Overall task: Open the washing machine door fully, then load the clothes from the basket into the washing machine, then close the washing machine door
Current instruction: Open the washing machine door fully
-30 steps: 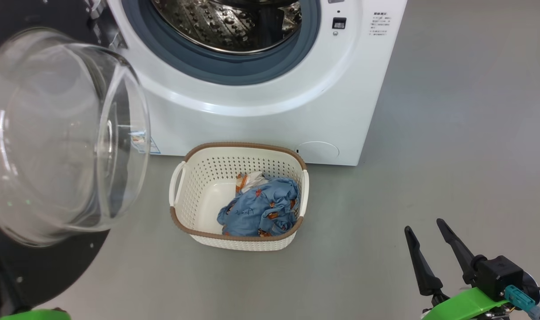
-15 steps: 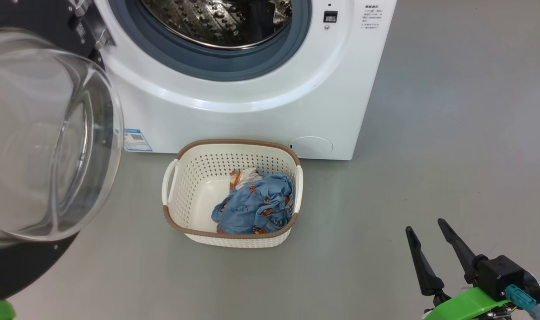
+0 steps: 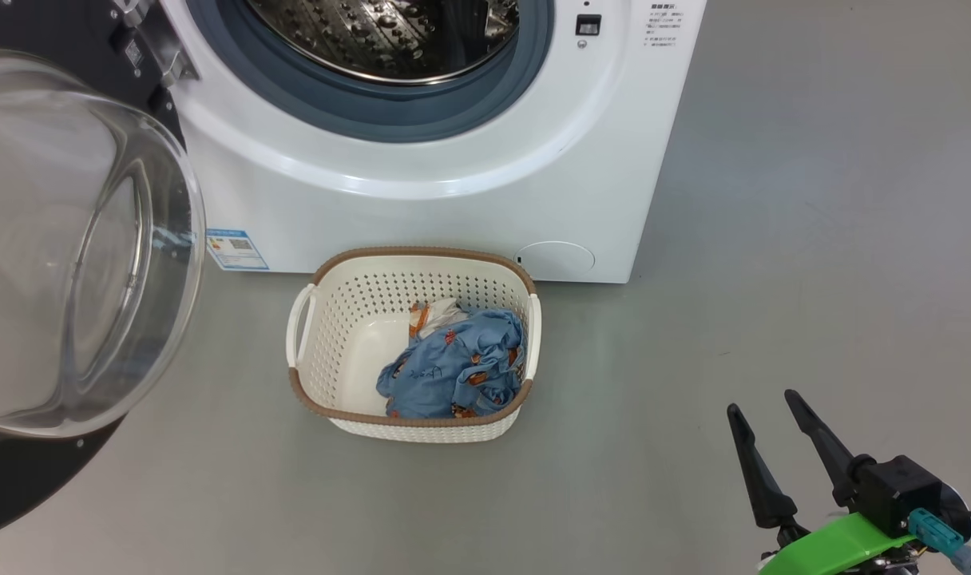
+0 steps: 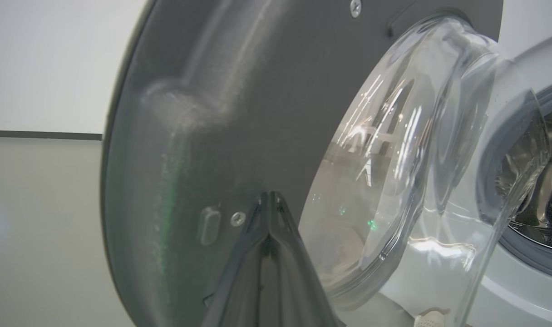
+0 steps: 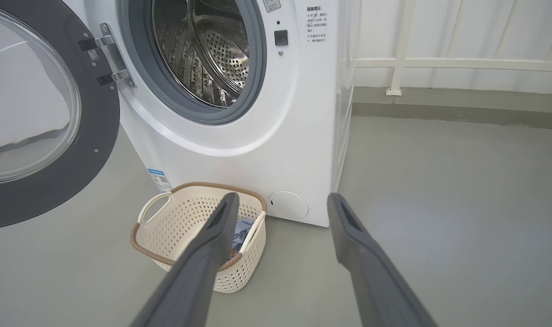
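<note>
**Head view: door swings wider, laundry untouched**

Head view puts the washing machine door (image 3: 62, 247) at 9 o'clock, its glass bowl now clear of the blue label sticker (image 3: 236, 249) that it covered a second ago. The whole picture has also slid a little, so the camera moved as well, but the door has plainly turned further out from the washing machine (image 3: 469, 208).

In the left wrist view the left gripper (image 4: 270, 204) has its fingers pressed together, tips right up at the door's dark inner face; whether they actually touch it I cannot tell. The right gripper (image 3: 761, 403) waits at 4 o'clock with its fingers spread apart and nothing between them.

The basket (image 3: 318, 319) sits on the floor at 6 o'clock of the machine, and the clothes (image 3: 453, 363) are heaped toward its 4 o'clock corner.

My judgement is that opening is nearly finished. The drum (image 3: 390, 36) mouth is unobstructed, so loading can come next.
</note>
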`<state>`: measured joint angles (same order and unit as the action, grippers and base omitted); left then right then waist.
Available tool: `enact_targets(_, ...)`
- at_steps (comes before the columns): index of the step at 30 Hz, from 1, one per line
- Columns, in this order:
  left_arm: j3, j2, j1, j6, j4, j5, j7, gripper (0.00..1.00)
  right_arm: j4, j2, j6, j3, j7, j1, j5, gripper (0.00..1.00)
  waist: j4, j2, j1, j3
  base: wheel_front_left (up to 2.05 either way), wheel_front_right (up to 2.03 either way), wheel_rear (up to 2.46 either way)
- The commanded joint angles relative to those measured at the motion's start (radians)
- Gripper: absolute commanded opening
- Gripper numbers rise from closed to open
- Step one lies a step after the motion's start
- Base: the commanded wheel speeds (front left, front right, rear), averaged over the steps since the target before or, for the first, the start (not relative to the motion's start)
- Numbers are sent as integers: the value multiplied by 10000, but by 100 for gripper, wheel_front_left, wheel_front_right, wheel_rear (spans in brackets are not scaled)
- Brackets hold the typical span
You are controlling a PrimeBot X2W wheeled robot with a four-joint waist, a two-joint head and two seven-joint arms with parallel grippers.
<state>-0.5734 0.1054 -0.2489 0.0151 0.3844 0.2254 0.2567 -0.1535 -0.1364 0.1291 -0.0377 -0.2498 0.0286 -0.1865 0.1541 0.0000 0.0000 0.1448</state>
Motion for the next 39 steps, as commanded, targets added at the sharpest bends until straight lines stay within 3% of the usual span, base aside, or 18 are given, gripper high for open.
enact_targets(1,-290,355,-161,91,-406,-168,51,0,209,-57,16,-190,-120,352,-51,100,7,0,0,-2,0,0,0)
enact_targets(7,-171,-39,119,566,-988,-497,51,0,209,28,16,-144,-120,337,-61,100,20,0,0,-29,0,0,0)
enact_targets(13,300,-493,721,652,-2013,-737,51,0,195,108,16,-165,-120,328,-66,100,-4,0,0,-97,0,0,0)
enact_targets(15,595,-533,944,607,-2273,-720,51,44,195,120,16,-175,-120,327,-73,100,-16,0,0,-118,0,0,0)
enact_targets(17,946,-543,1139,470,-2388,-514,51,100,198,125,16,-187,-120,331,-80,100,-38,0,0,-138,0,0,0)
enact_targets(30,3378,-550,2294,-375,-3577,83,51,100,234,184,16,-211,-120,278,-47,100,-254,0,0,-326,0,0,0)
enact_targets(39,4792,-550,2860,-408,-3907,-114,51,100,324,337,16,-349,-120,221,39,100,-762,0,0,-545,0,0,0)
